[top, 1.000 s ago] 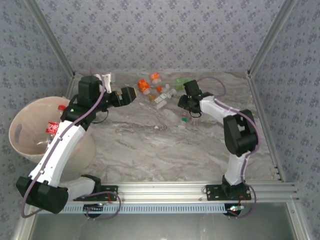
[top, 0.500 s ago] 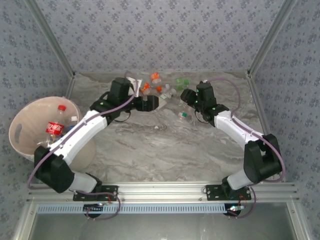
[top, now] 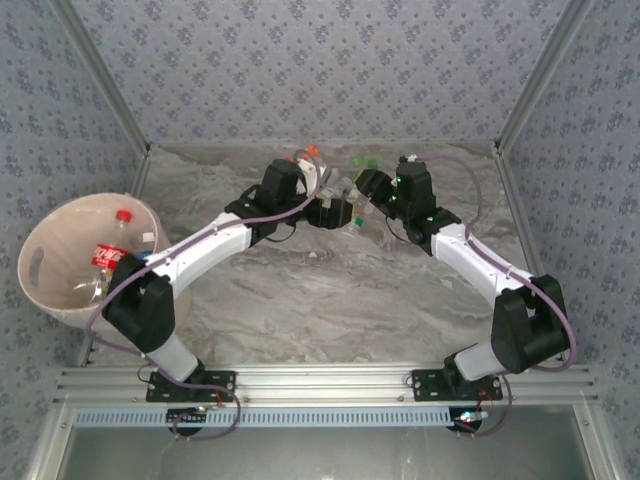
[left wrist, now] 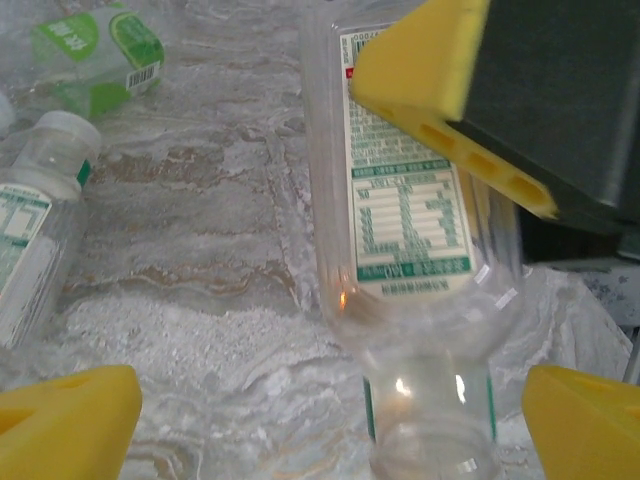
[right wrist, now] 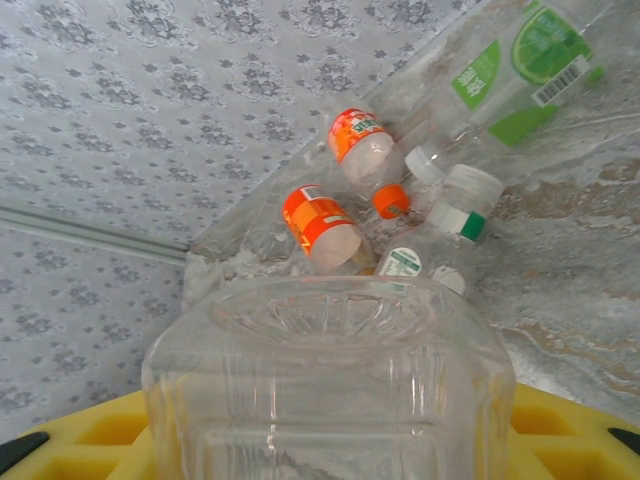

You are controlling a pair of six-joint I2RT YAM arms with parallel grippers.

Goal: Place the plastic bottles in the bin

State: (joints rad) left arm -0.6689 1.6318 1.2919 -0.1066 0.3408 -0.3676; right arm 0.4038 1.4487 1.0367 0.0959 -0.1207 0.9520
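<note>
Yellow right fingers (right wrist: 565, 430) clamped on clear bottle (right wrist: 330, 390), left fingers (left wrist: 70, 420) spread wide

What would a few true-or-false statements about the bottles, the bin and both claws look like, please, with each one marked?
1. The right claw grips a clear bottle. True.
2. The left claw is clamped shut on a bottle. False: its fingers stand wide apart, either side of a bottle's neck.
3. The bin holds a red-capped bottle. True.
4. The bin stands on the right arm's side. False: it stands on the left arm's side.
5. Orange-labelled bottles lie close to the patterned wall. True.
</note>
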